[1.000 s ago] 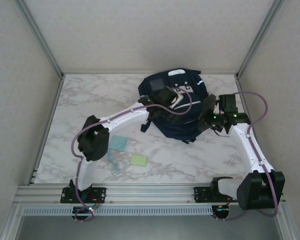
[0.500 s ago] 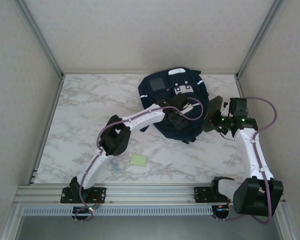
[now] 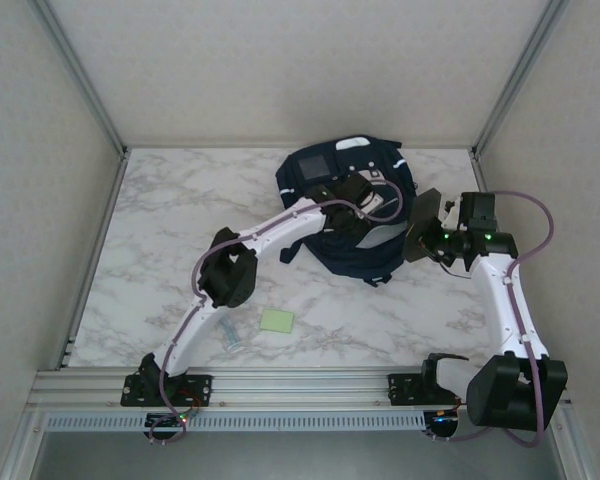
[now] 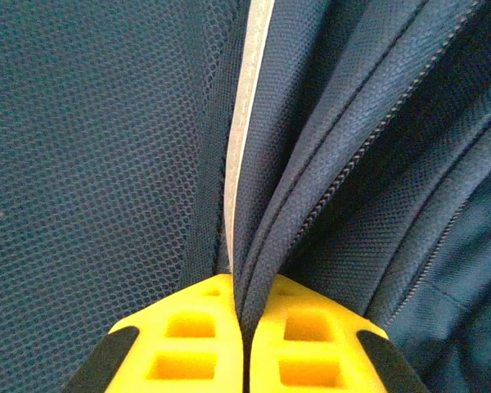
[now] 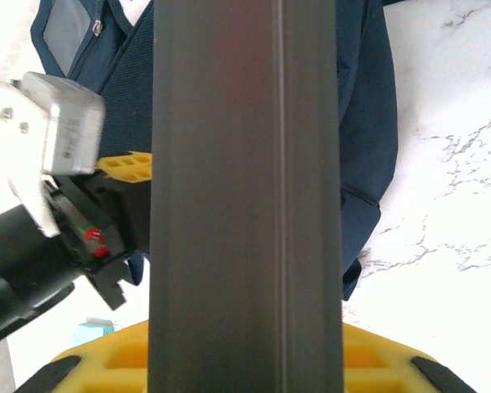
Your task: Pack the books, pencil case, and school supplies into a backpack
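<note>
one navy, white-trimmed backpack (image 4: 82,123) pinched in left gripper (image 4: 241,296); right gripper (image 5: 245,348) clamps black pencil case (image 5: 245,164).

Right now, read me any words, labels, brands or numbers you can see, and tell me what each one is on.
No text is legible.
Grey camera box on the left arm: faint marks, too blurred to read.
Grey patch on the backpack: too small to tell.
Black pencil case: no print seen.

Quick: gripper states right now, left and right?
Left gripper: closed, pinching a fabric fold of the navy-blue backpack.
Right gripper: closed on the black oblong pencil case.
</note>
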{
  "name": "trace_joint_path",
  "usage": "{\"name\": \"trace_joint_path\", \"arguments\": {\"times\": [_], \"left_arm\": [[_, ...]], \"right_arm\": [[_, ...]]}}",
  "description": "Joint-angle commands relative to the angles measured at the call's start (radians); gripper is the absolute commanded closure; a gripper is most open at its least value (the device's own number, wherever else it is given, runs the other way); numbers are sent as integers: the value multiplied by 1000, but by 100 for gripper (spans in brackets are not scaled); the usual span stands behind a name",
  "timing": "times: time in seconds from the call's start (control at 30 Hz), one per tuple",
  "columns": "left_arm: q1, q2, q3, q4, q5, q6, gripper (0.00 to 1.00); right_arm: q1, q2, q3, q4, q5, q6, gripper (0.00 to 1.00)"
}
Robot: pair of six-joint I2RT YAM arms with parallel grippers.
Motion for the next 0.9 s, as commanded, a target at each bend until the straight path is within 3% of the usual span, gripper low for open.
{"name": "trace_joint_path", "arguments": {"times": [0.0, 0.17, 0.37, 0.57, 0.87], "left_arm": [[109, -94, 131, -45, 37, -138, 100], [156, -30, 355, -157, 148, -218, 100], [156, -53, 393, -121, 249, -257, 100], [156, -80, 393, -135, 265, -235, 100], [156, -99, 394, -112, 260, -222, 100]], "right_arm": [[-5, -17, 35, -7, -38, -13, 95], [-3, 30, 21, 80, -175, 40, 95], [45, 161, -12, 393, -321, 180, 95], [163, 395, 149, 515, -306, 205, 94], [226, 715, 305, 689, -282, 309, 92]]}}
